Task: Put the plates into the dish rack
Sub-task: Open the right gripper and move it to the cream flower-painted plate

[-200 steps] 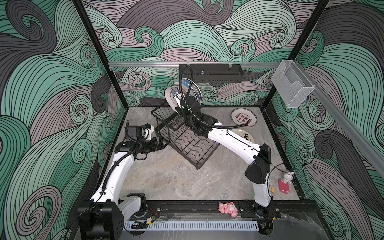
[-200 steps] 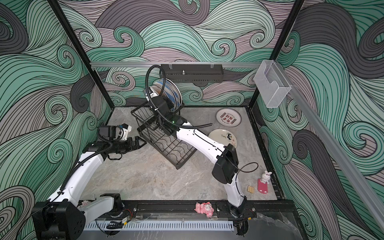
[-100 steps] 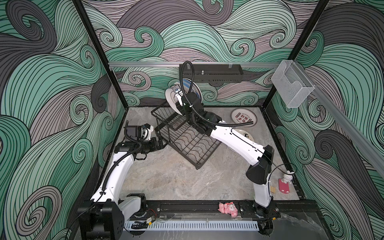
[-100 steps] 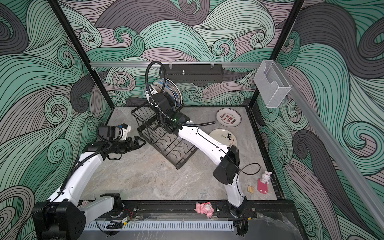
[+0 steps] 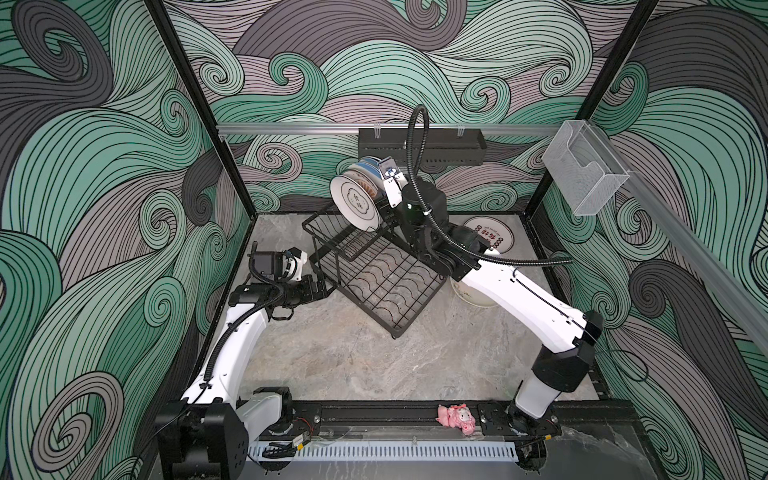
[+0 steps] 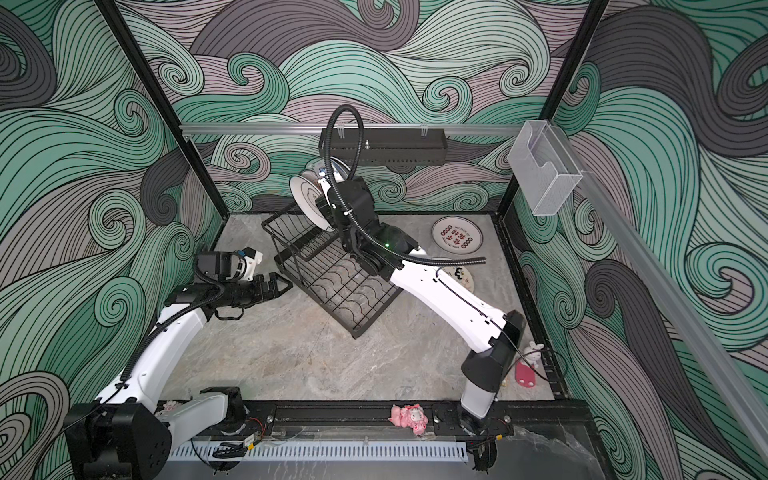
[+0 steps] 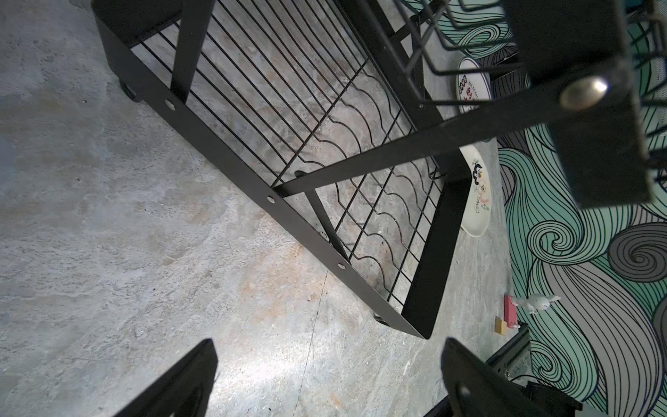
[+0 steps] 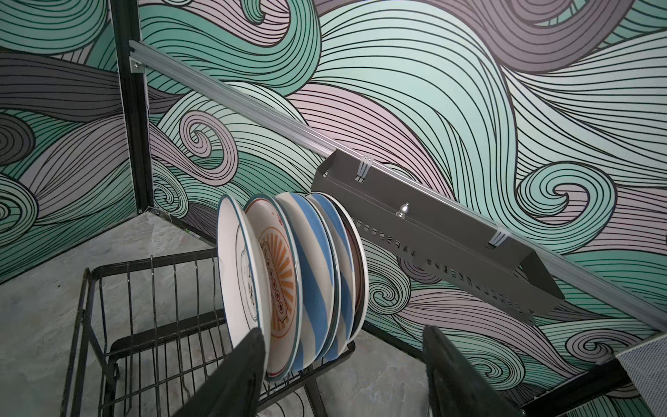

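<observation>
Right gripper (image 8: 343, 330): jaws spread wide with nothing clamped. It hangs over the raised basket (image 8: 151, 260), next to the row of plates.
Left gripper (image 7: 328, 344): jaws apart and empty, low by the rack's left side.
Front plate: the green-rimmed white plate (image 8: 238, 274) stands on edge at the open end of the row.
Row behind it: an orange sunburst plate (image 8: 279, 278), then two blue-striped plates (image 8: 310, 274), then a darker one.
Dish rack (image 7: 220, 151): sits skewed on the table (image 5: 353, 365), its basket end toward the far edge.
Plates left out: the red-lettered plate (image 6: 457, 240) lies flat near the far right corner. The doodle plate (image 7: 478, 195) lies flat between the rack and the right edge.
Step in hand: probably letting go of the front plate, now slotted.
Next move: the right gripper should back off without brushing the row, then go to a flat plate. A flat plate gives little rim to pinch, so one edge needs lifting first.
Hard to tell: one right finger overlaps the front plate's lower rim, so contact is unclear. So is whether the left gripper touches the rack.
Hidden: the rearmost plate shows only a sliver, and the right arm covers part of the doodle plate in both top views. I count seven plates and find no eighth.
</observation>
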Controlling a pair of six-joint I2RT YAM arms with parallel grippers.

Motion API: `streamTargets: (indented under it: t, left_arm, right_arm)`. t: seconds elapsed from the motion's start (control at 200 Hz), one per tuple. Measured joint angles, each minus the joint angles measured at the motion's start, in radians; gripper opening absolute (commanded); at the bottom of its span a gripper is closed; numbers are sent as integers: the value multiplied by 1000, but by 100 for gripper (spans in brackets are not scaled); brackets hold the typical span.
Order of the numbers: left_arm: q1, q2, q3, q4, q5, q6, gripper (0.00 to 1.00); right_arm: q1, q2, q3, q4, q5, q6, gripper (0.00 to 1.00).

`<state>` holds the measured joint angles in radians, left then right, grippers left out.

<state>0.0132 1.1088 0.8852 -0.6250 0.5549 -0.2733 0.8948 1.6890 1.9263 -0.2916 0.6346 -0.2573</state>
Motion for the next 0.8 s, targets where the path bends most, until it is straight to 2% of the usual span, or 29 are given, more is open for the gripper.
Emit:
streamTargets:
  t: [0.255,0.385,0.52,0.655,0.801]
  left_arm:
    - [1,-1,-3,5,1,0,99]
    - [4,-9,-9,13,9,0,99]
    - [4,-23,-11,19,19,0,99]
    - [4,-26,-11,20,25,0,99]
    - [4,-26,-11,21,34,0,99]
  right_arm:
    - [-121,-224,-254,-68,-53,145,74]
    - [-215,-372,-463,-132,-84,243,79]
    - [-359,-520,-697,-201,-163,361,81]
    - [-493,-584,-858,-252,-259,463,83]
    - [-592,-589,-975,-248,-391,541,88]
